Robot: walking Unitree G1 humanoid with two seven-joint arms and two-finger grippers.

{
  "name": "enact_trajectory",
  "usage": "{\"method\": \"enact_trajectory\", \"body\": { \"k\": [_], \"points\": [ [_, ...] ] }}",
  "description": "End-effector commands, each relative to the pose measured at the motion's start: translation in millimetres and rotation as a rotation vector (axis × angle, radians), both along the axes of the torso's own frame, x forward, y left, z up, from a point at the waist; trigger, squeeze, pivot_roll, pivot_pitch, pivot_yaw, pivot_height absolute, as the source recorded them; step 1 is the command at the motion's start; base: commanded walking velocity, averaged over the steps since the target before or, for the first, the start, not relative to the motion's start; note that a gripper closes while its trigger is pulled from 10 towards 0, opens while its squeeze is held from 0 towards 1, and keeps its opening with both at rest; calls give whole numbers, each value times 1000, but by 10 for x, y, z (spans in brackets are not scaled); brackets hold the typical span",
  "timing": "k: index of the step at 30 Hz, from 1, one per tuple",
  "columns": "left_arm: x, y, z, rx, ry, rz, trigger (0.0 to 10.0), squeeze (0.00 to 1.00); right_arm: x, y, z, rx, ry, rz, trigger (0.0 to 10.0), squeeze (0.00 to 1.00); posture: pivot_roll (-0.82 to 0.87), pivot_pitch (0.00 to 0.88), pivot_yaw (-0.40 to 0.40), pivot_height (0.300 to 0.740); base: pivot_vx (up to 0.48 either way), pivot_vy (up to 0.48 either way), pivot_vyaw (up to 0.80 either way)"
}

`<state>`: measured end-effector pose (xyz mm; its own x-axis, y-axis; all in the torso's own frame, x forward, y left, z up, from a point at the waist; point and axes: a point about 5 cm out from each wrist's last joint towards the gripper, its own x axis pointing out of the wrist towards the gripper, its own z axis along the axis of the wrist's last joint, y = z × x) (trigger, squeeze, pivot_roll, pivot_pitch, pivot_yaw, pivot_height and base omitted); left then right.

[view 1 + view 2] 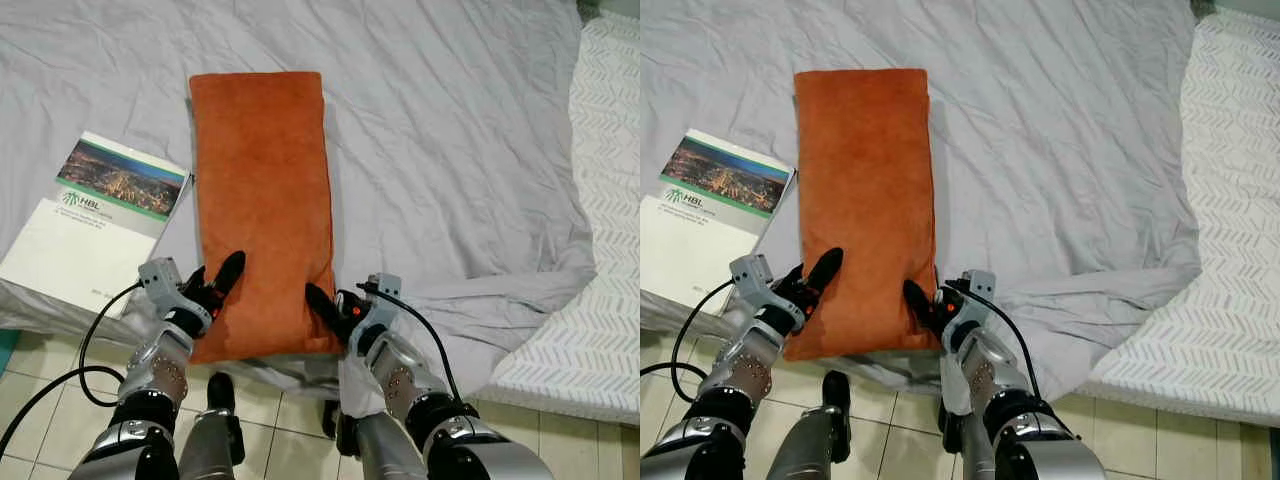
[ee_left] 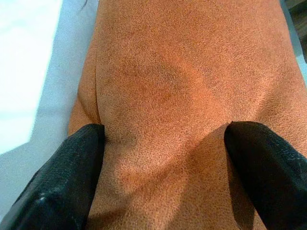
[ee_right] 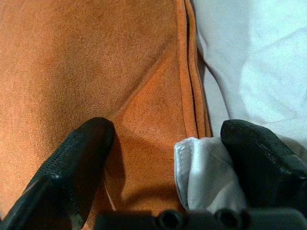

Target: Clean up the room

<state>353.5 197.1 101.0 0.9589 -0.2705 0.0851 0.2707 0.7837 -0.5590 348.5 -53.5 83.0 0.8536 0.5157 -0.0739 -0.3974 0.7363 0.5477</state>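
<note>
An orange cushion (image 1: 262, 200) of long rectangular shape is laid lengthwise on the bed (image 1: 450, 130), with its near short end at the bed's near edge. Its cover is a short-napped, suede-like fabric with a fine grain, and a stitched seam is seen along its right long edge in the right wrist view. The surface is mostly flat and even in colour; shallow folds and dents are formed in it near both grippers.

The bed is covered with a grey sheet (image 1: 470, 200), smooth in weave and wrinkled in broad soft creases, bunched into folds at the near right edge. A booklet (image 1: 95, 225) with a glossy white cover, a city photograph and green bands is placed flat on the sheet just beside the cushion's left edge. A white quilted cover (image 1: 600, 250) with a raised zigzag pattern is seen to the right of the sheet. A tiled floor (image 1: 290, 425) is visible below the bed edge.

The left gripper (image 1: 219, 284) is set on the cushion's near left corner; its textured black fingers (image 2: 67, 177) are spread wide and pressed into the fabric. The right gripper (image 1: 328, 308) is set at the cushion's near right corner; its fingers (image 3: 72, 167) are spread, one resting on the cushion and the other on the sheet beside it, with a fold of grey sheet and the cushion's seamed edge lying between them.
</note>
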Motion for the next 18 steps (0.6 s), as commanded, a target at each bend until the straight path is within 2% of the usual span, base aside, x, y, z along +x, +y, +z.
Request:
{"method": "enact_trajectory", "body": {
  "k": [1, 2, 4, 5, 10, 12, 14, 18],
  "points": [
    [-231, -264, -478, -34, 207, -120, 10000, 0, -261, 637, -63, 85, 74, 194, 10000, 0, 8, 675, -153, 740, 0, 0, 0],
    [-261, -256, -518, -34, 225, -124, 10000, 0, -321, 675, -140, 96, 130, 203, 10000, 0, 11, 676, -154, 740, 0, 0, 0],
    [-278, -260, -541, -35, 236, -130, 10000, 0, -356, 692, -184, 112, 166, 206, 10000, 0, 13, 677, -154, 740, 0, 0, 0],
    [-300, -275, -577, -25, 256, -137, 0, 0, -393, 698, -239, 115, 204, 197, 0, 0, 17, 679, -155, 740, 0, 0, 0],
    [-363, -312, -675, 18, 308, -143, 0, 0, -462, 694, -345, 132, 275, 165, 0, 0, 25, 679, -154, 740, 0, 0, 0],
    [-385, -267, -719, 51, 339, -109, 0, 0, -466, 666, -368, 127, 280, 157, 0, 0, 24, 676, -157, 740, 0, 0, 0],
    [-391, -256, -725, 63, 341, -107, 0, 0, -462, 650, -373, 119, 278, 153, 0, 0, 23, 675, -159, 740, 0, 0, 0],
    [-403, -224, -736, 146, 337, -92, 0, 0, -413, 540, -380, 123, 277, 111, 0, 0, 19, 662, -164, 740, 0, 0, 0]
  ]
}}
